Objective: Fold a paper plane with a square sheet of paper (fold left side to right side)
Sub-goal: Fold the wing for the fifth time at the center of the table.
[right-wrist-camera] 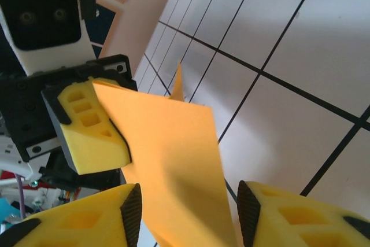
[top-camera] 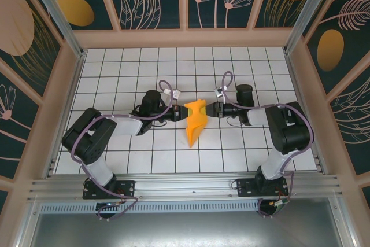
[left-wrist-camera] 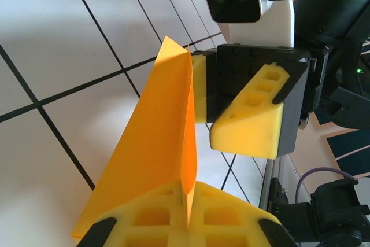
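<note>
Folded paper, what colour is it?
The folded paper is plain bright orange, clearest in the left wrist view.

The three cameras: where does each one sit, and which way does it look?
Top external: fixed above and behind the robot, looking down at the white tiled table; the left arm and right arm show, meeting at the bright orange folded paper.
Left wrist: on the left arm, facing the right arm; its own left gripper, at the bottom, pinches the paper.
Right wrist: on the right arm, facing the left arm; its own right gripper stands open around the paper.
Shared: both wrist views show the paper and the opposite gripper.
</note>
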Controlling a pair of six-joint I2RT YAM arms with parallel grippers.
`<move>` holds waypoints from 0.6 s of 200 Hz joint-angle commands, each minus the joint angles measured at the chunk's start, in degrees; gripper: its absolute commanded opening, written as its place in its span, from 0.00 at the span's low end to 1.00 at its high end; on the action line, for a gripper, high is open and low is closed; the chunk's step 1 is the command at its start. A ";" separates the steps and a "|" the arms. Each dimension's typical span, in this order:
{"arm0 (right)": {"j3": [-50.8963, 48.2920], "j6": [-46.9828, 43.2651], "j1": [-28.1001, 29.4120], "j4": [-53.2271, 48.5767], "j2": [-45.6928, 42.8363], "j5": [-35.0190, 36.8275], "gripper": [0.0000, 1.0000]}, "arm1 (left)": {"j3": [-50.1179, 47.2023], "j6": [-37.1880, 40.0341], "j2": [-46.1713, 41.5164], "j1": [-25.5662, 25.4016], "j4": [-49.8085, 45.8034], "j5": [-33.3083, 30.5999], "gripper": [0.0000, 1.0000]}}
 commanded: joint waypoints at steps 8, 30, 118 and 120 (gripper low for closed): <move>1.54 -3.98 -0.30 -2.02 -0.36 -1.26 0.35 | -0.10 1.68 1.52 0.02 1.70 0.71 0.03; 1.22 -4.72 -0.95 -3.79 -1.68 0.05 0.26 | 0.14 2.53 1.95 0.02 0.44 -0.18 0.05; 2.25 -8.73 -0.99 -10.64 -2.96 0.47 0.28 | 1.55 4.92 3.30 0.09 -2.38 -1.52 0.09; 2.33 -8.84 -1.02 -10.85 -3.04 0.54 0.27 | 1.56 4.97 3.35 0.03 -2.45 -1.53 0.09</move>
